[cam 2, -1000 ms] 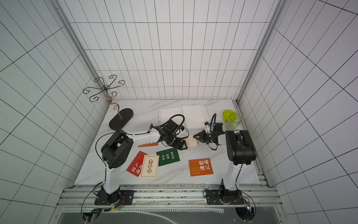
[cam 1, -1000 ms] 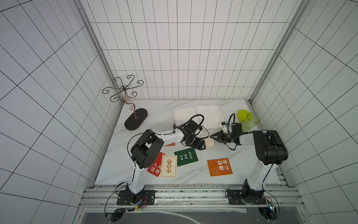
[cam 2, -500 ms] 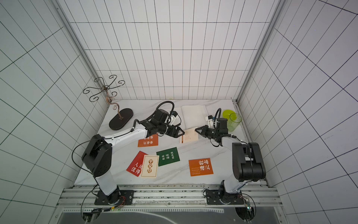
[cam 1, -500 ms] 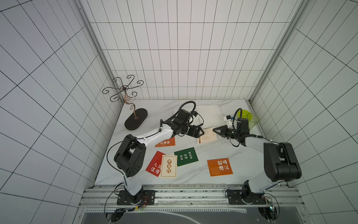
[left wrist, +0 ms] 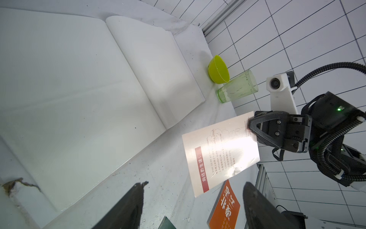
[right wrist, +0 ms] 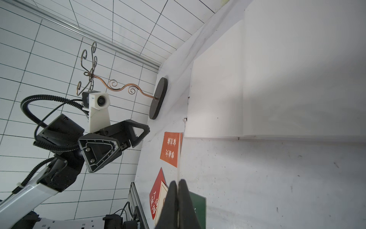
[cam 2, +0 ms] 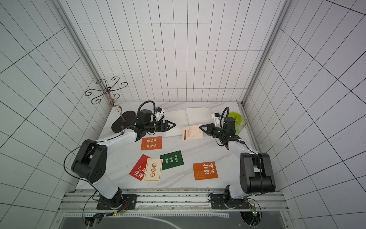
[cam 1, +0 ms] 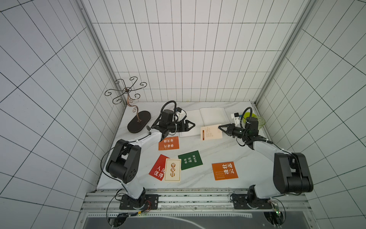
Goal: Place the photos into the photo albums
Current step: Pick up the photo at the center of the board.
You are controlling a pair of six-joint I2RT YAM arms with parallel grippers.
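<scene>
Step in hand: carrying a card to the album. Right tool (cam 1: pixel 219 127) is clenched on the corner of the card (cam 1: pixel 210 132), which hangs at the near edge of the open album (cam 1: pixel 212 117). Left tool (cam 1: pixel 191 125) is released and empty. Next move likely calls for bringing the card's free edge to the left tool to grip.

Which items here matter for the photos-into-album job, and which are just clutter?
Job:
- open album
- small-print cream card, pinched by the right gripper
- orange card beside the album
- orange card near the right arm
- dark green card
- red card
- gold-framed cream card, overlapping it

Clutter:
- wire stand
- yellow-green bowl
- clear green cup
</scene>
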